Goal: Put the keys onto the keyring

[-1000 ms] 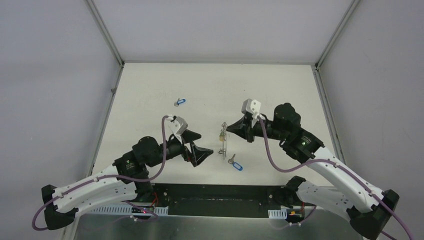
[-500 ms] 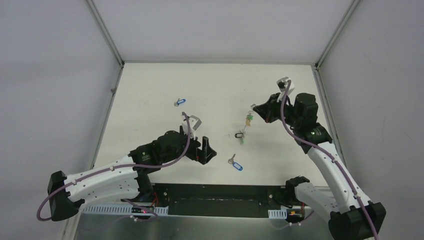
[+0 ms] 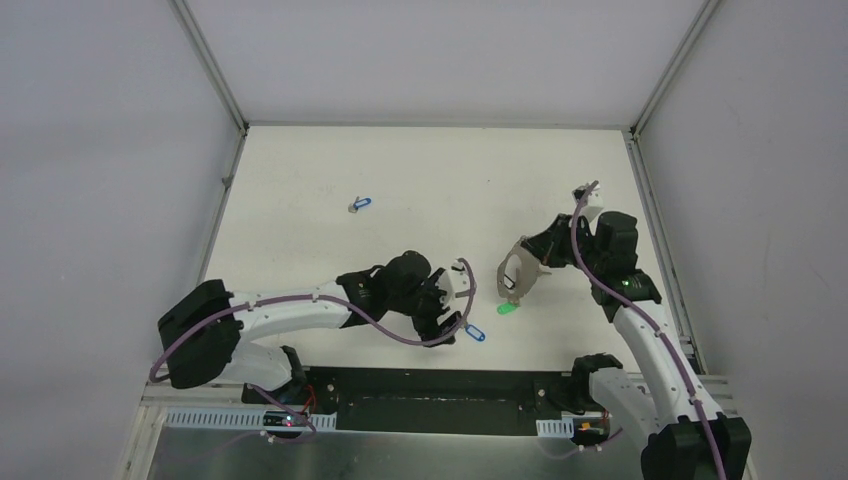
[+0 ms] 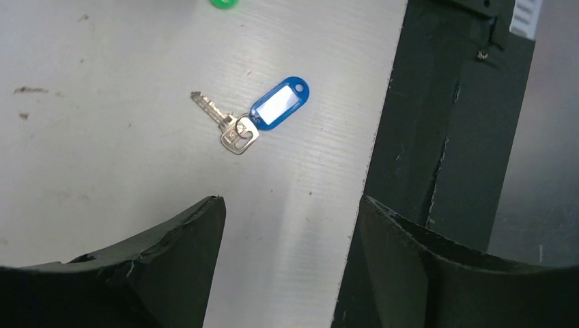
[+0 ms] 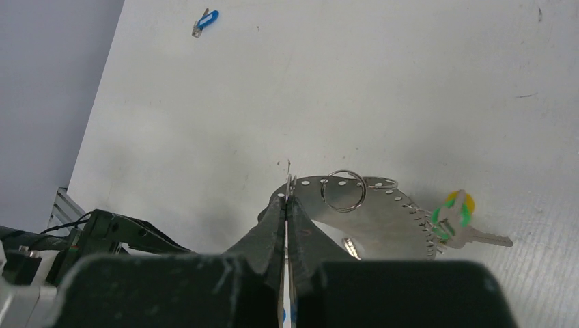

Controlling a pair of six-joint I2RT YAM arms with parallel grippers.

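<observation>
The keyring (image 3: 512,276) is a large thin grey metal loop, perforated along its rim (image 5: 382,207), with small split rings (image 5: 343,190) on it. My right gripper (image 3: 523,262) is shut on its rim (image 5: 289,195) and holds it tilted above the table. A green and yellow tagged key (image 5: 454,213) hangs from the ring and touches the table (image 3: 507,308). A silver key with a blue tag (image 4: 273,109) lies loose on the table (image 3: 472,331). My left gripper (image 4: 290,205) is open and empty just beside it (image 3: 452,318).
A second blue-tagged key (image 3: 360,205) lies far back left, also in the right wrist view (image 5: 205,20). The table's black front edge strip (image 4: 437,137) runs right beside the loose key. Grey walls enclose the table.
My right gripper has brought the keyring nearer and lower, with the green key now touching the table. My left arm has reached right, over the loose blue-tagged key.
</observation>
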